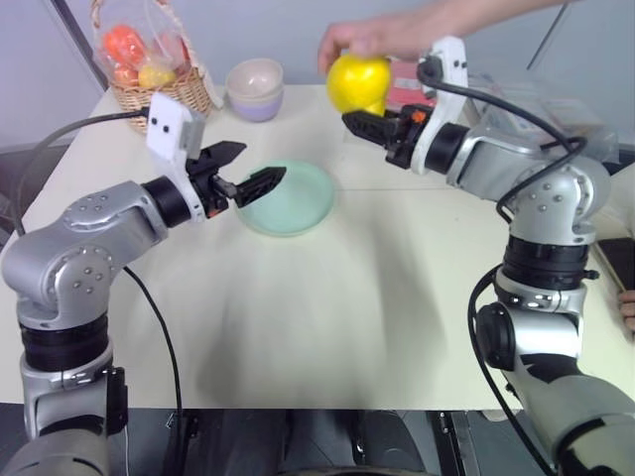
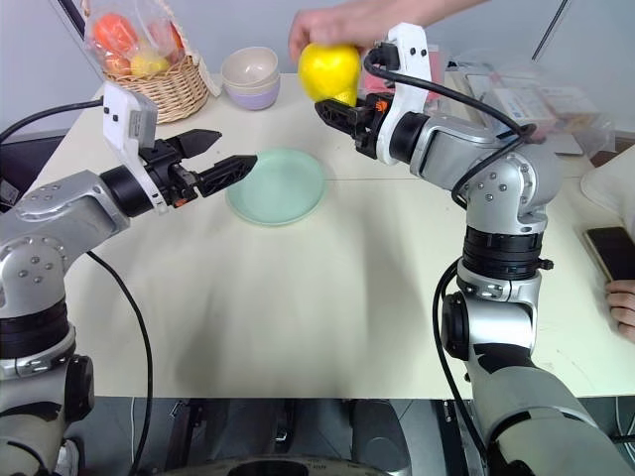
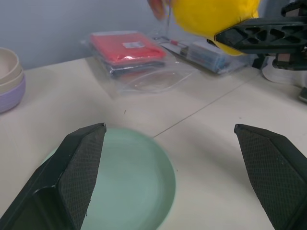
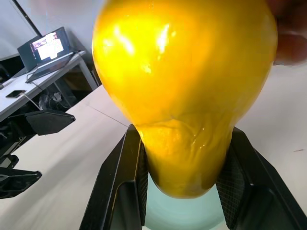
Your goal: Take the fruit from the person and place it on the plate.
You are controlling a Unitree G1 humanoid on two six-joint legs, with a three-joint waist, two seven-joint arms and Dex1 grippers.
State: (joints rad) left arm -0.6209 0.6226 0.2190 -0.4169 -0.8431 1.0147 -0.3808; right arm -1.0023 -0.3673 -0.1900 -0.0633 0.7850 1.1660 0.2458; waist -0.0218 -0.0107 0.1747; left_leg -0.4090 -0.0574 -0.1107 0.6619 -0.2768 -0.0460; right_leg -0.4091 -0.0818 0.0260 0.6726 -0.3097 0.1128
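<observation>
Yellow fruit is clenched in your right claw but the person's hand holds it too; plate placement remains, left claw released.

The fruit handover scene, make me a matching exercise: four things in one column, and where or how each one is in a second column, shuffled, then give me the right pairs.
Column one:
1. fruit
2. plate
3. left gripper
4. stacked bowls

Column two:
A. open, hovering beside the plate's edge
B. on the table next to the basket
C. clamped at its lower end by the right gripper, person's hand on top
D. bare, lying flat on the table between the two arms

Pairs: 1-C, 2-D, 3-A, 4-B
</observation>
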